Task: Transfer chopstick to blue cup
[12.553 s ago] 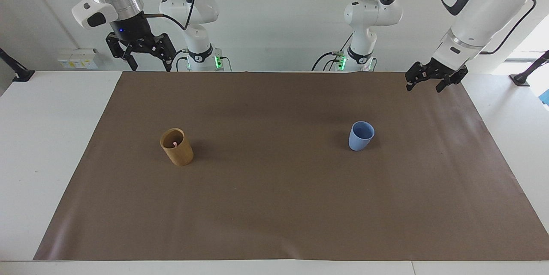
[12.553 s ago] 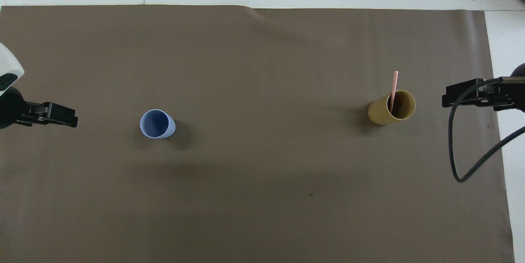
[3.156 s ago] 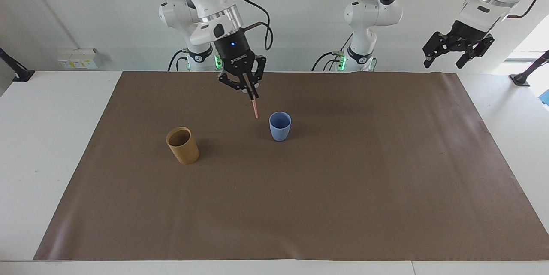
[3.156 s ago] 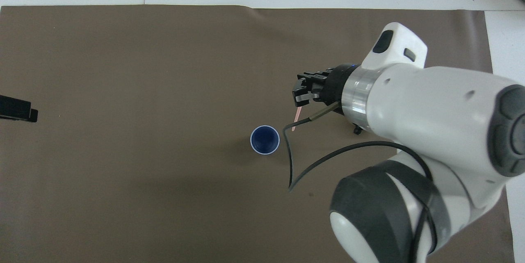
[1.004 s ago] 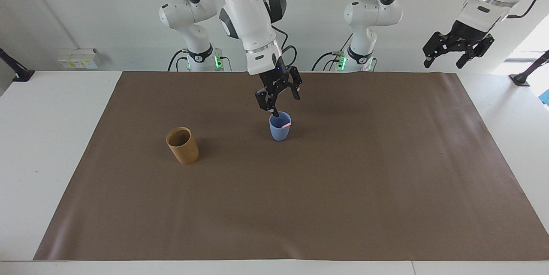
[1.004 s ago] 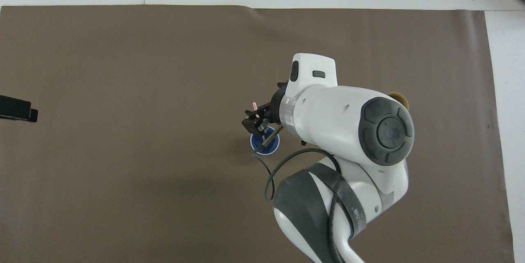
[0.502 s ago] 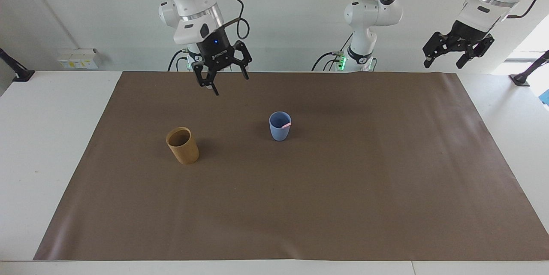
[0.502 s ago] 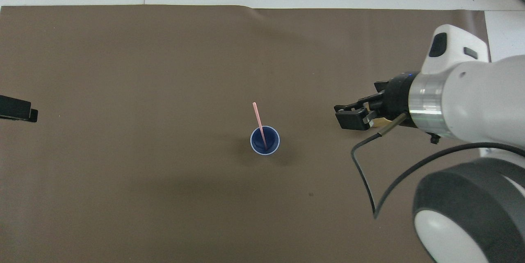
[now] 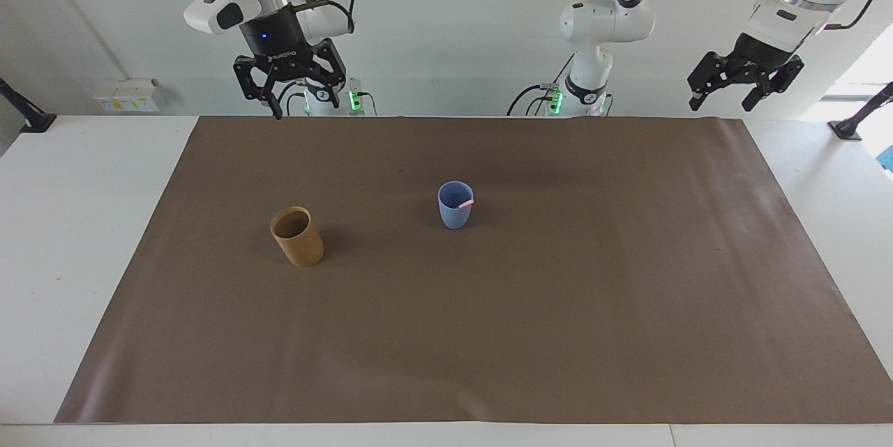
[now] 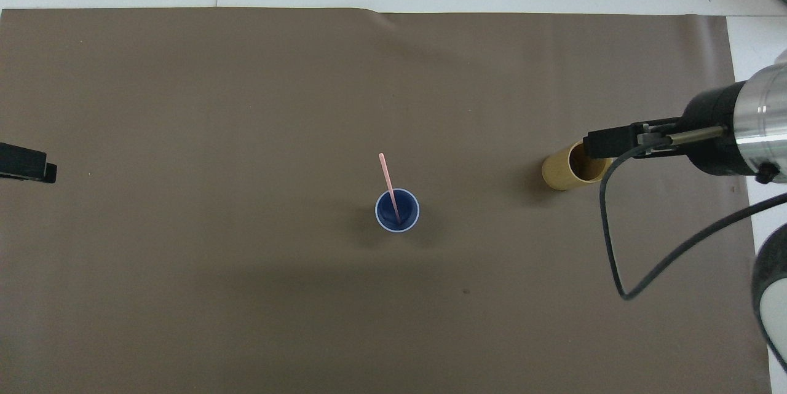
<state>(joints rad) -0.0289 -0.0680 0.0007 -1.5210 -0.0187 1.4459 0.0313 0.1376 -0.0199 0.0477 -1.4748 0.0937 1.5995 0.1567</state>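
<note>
The pink chopstick [image 10: 388, 180] stands in the blue cup [image 9: 455, 213] mid-surface, leaning on its rim; the tan cup [image 9: 297, 238] looks empty, so nothing seems left. My right tool [image 9: 289, 81] and left tool [image 9: 744, 78] hang raised, open and empty.

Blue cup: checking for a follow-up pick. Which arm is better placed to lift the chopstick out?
Right, probably. Both hang open and empty, but the right gripper is closer to the blue cup and its chopstick than the left gripper.

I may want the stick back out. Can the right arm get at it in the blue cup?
Probably yes: the chopstick leans out of the blue cup, nothing crowds it, and the right gripper hangs open.
</note>
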